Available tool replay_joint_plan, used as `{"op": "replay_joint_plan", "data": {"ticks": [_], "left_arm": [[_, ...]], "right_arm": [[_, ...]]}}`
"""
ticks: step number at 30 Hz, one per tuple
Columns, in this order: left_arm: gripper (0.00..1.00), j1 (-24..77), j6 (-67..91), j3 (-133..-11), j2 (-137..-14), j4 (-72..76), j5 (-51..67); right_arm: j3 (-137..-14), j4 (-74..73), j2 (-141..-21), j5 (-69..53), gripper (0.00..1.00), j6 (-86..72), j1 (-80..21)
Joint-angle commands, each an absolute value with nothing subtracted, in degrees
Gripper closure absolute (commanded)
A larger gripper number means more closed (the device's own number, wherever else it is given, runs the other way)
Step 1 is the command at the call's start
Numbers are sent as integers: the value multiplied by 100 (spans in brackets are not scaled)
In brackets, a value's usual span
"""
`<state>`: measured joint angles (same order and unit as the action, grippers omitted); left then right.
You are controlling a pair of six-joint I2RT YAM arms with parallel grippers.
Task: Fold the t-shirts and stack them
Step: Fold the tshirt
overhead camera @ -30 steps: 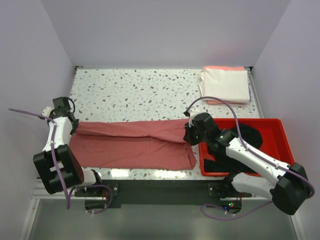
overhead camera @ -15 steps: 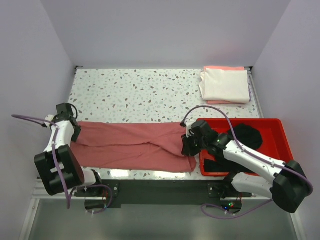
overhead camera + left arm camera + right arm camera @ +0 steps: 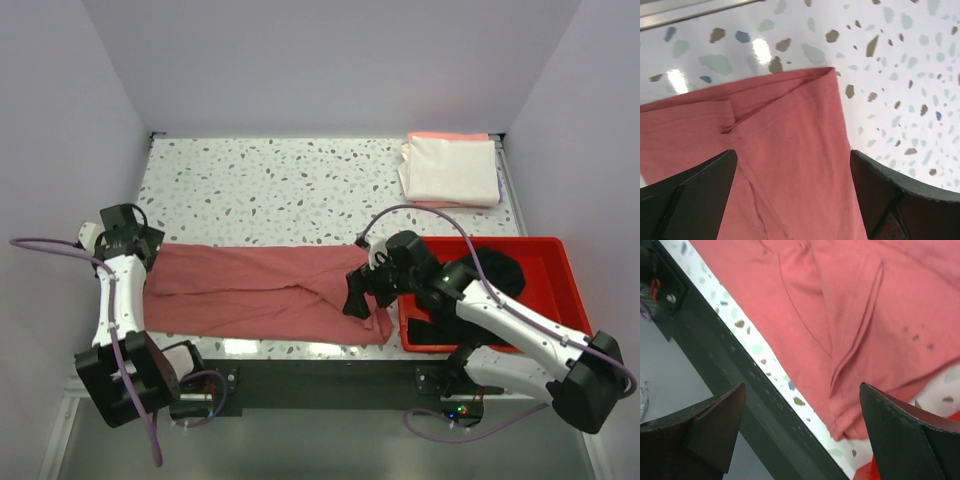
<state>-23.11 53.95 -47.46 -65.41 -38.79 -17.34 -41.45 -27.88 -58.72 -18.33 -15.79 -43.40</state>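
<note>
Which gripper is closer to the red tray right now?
Right. The right gripper is over the right end of the rose-red shirt, beside the red tray; the left gripper is at the shirt's opposite end.

Table [image 3: 270, 185]: white speckled top, stretching away from my two bases.
Near edge: rose shirt [image 3: 250, 290], lying in a long creased band from my left side across to the tray.
Near right: red tray [image 3: 555, 243], just beside the shirt's end.
Far right corner: peach shirt [image 3: 445, 136], folded, with the cream shirt [image 3: 450, 170] folded on top.
</note>
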Motion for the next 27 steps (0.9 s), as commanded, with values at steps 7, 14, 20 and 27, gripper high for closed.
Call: {"op": "replay_joint_plan", "data": {"ticks": [7, 14, 20, 27], "left_arm": [[0, -1697, 4949, -4157, -6881, -2558, -729], [0, -1591, 4755, -4035, -7672, -2426, -1028], [0, -1591, 4693, -3850, -7936, -2250, -1002], [0, -1591, 4658, -3762, -7884, -2285, -1142]], "right_arm": [[-5202, -1626, -7847, -1775, 1, -1837, -4359], [-5440, -1547, -8841, -1731, 1, -1661, -4368], [-5335, -1309, -9184, -1881, 1, -1626, -4482], [-5353, -1345, -9185, -2083, 1, -1564, -4956]]}}
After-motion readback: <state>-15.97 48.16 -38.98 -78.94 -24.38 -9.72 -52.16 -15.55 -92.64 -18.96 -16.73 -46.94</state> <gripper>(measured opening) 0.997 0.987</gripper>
